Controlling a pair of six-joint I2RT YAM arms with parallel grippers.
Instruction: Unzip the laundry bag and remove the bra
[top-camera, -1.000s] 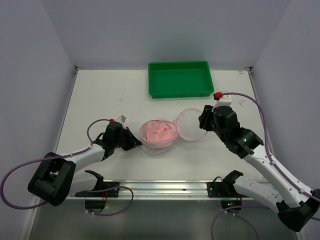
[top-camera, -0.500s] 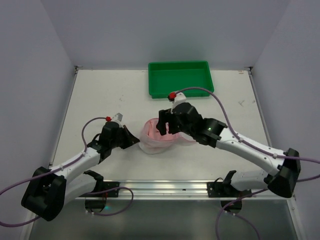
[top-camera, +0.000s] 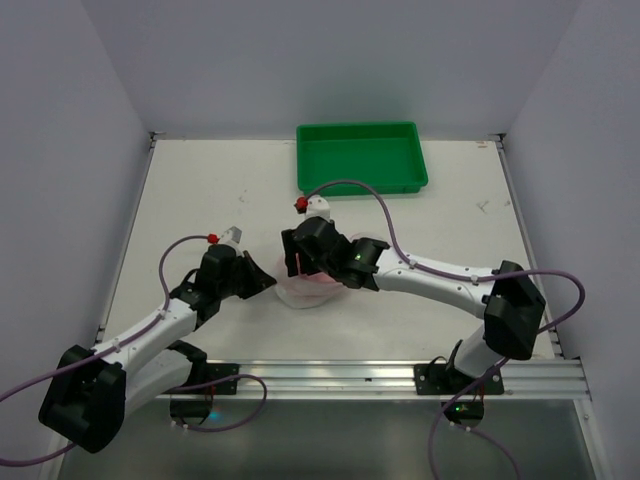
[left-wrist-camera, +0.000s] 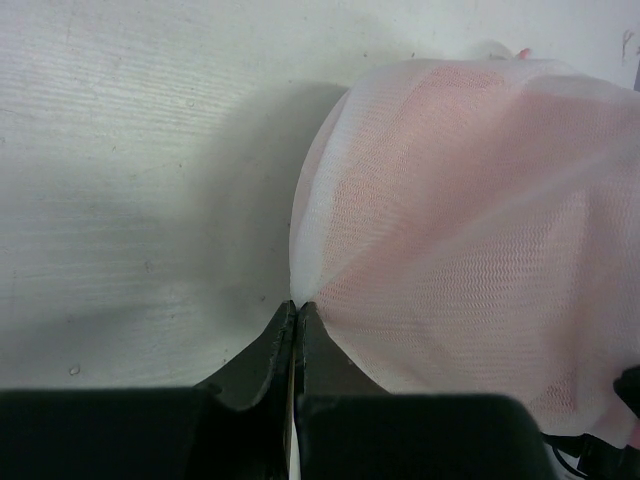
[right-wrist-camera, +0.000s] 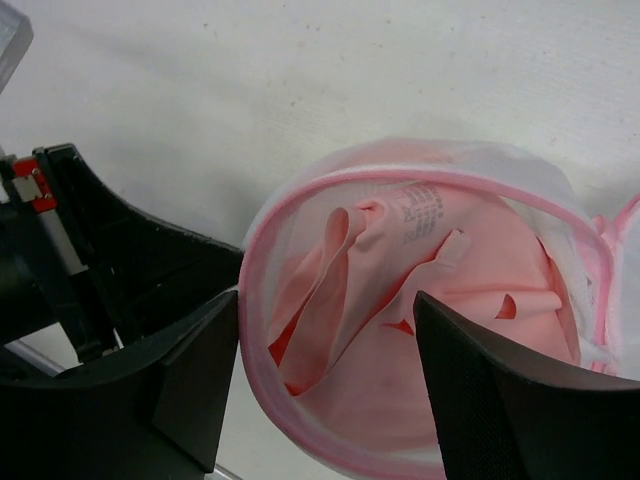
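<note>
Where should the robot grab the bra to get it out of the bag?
Grab the raised fold of the bra, coming straight down through the open top. The bag lies mouth up, and that fold stands above the rest, so fingers can probably close on it. The open right gripper hangs over it, and the left gripper pinches the bag's mesh side.

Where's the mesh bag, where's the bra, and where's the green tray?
bag (left-wrist-camera: 470, 200): left wrist view, on its mesh side.
bra (right-wrist-camera: 370, 300): right wrist view, on its pink folds.
tray (top-camera: 360, 160): top view, on its bare floor.
</note>
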